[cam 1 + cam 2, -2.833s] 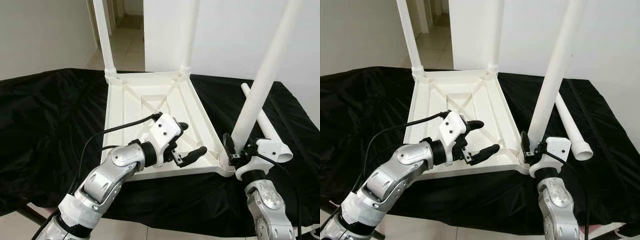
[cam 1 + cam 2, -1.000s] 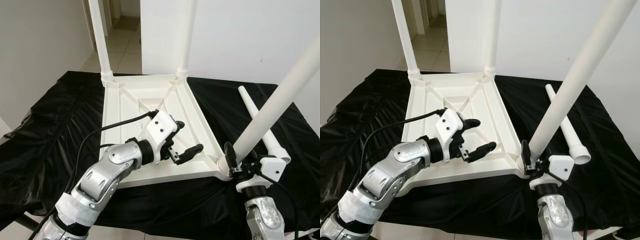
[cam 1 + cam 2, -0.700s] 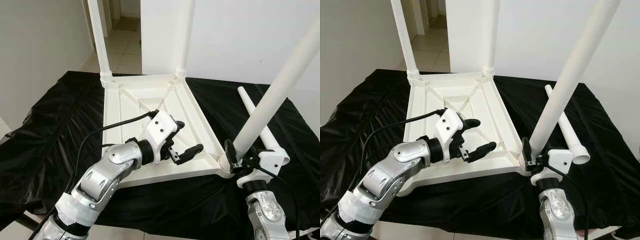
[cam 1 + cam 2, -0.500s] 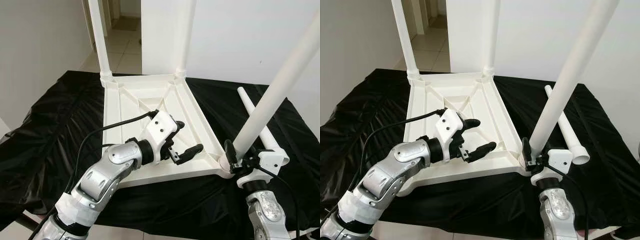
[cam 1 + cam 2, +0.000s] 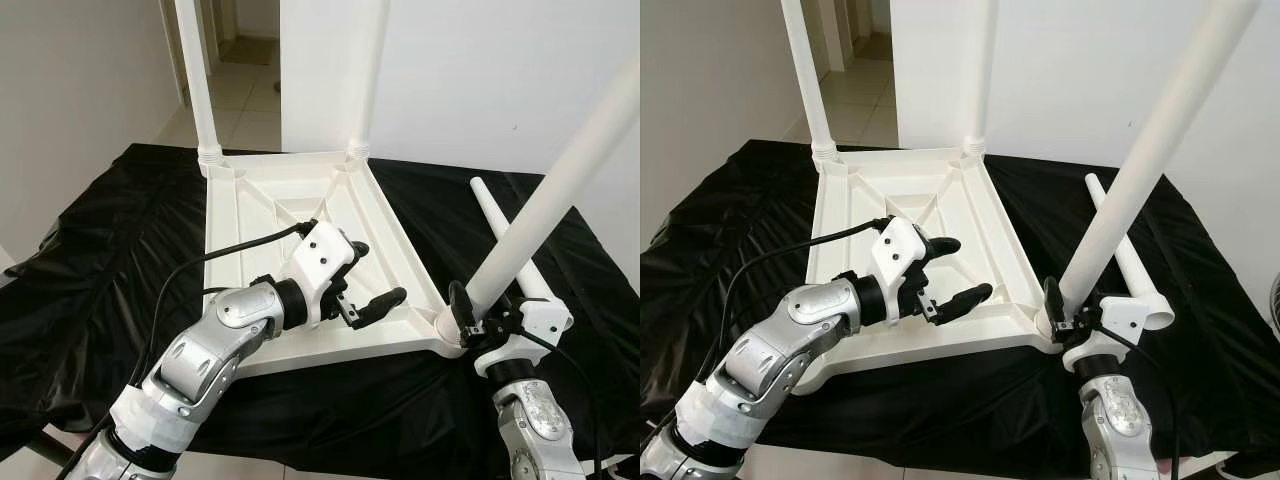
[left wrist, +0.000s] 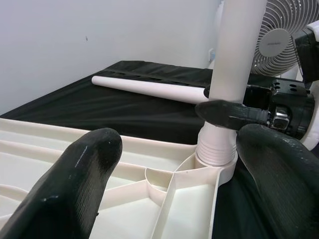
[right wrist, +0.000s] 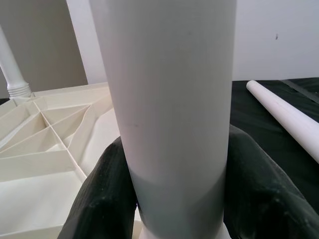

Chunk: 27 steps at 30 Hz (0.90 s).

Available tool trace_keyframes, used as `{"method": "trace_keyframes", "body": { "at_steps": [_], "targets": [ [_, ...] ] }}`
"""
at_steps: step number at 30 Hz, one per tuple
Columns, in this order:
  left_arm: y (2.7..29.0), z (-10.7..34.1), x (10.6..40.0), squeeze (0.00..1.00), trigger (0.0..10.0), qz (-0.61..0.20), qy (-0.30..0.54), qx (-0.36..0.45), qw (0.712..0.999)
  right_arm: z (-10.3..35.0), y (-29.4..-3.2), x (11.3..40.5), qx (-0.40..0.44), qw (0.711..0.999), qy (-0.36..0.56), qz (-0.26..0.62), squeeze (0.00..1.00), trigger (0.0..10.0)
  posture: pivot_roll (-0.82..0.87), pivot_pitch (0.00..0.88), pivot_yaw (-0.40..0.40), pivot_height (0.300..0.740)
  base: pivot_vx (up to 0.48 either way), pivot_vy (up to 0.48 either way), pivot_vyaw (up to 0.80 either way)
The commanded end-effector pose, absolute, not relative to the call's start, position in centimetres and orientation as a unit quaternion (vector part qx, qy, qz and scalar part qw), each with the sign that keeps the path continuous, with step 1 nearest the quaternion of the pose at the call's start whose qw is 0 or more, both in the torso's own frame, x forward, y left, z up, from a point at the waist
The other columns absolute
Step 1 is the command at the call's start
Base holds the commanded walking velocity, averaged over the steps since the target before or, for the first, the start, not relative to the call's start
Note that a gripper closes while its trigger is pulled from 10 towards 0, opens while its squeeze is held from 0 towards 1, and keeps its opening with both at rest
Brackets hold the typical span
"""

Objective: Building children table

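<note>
A white table leg (image 5: 545,210) is being pinched by the right hand (image 5: 478,322) at the near right corner of an upturned white tabletop (image 5: 300,255).

The tabletop is being carried underside up on a surface draped in black cloth (image 5: 90,260), with two legs (image 5: 195,75) already seated upright in its far corners. The third leg is being held just above its threaded base in the corner socket and is being tilted away to the right as it rises. The left hand (image 5: 955,270) is being held over the ribbed underside near the front edge, its fingers (image 6: 75,184) spread apart and nothing between them. A fourth, loose leg (image 5: 1125,255) is being left lying on the cloth just beyond the right hand. A fan (image 6: 279,45) is being shown behind the held leg in the left wrist view.
</note>
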<state>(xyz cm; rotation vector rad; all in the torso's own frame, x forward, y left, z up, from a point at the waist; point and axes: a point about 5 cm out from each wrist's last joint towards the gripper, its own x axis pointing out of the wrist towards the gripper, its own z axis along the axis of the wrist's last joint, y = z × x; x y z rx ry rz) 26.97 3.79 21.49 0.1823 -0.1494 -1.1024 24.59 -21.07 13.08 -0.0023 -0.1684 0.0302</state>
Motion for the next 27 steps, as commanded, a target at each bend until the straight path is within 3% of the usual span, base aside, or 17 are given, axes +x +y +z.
{"method": "trace_keyframes", "body": {
  "at_steps": [1,27],
  "targets": [
    [3.6,22.0,26.6,0.0,10.0,-0.551,-0.079,0.098,0.825,5.8,-22.8,22.8,0.033,0.991,0.122,-0.039,0.0,10.0,-0.03,0.068,0.052,0.74,0.0,0.0,0.0],
    [3.7,22.0,26.5,0.0,10.0,-0.546,-0.08,0.096,0.828,7.3,-23.5,24.7,0.005,0.992,0.126,-0.019,0.0,10.0,-0.02,0.081,0.041,0.74,0.0,0.0,0.0]
  ]
}}
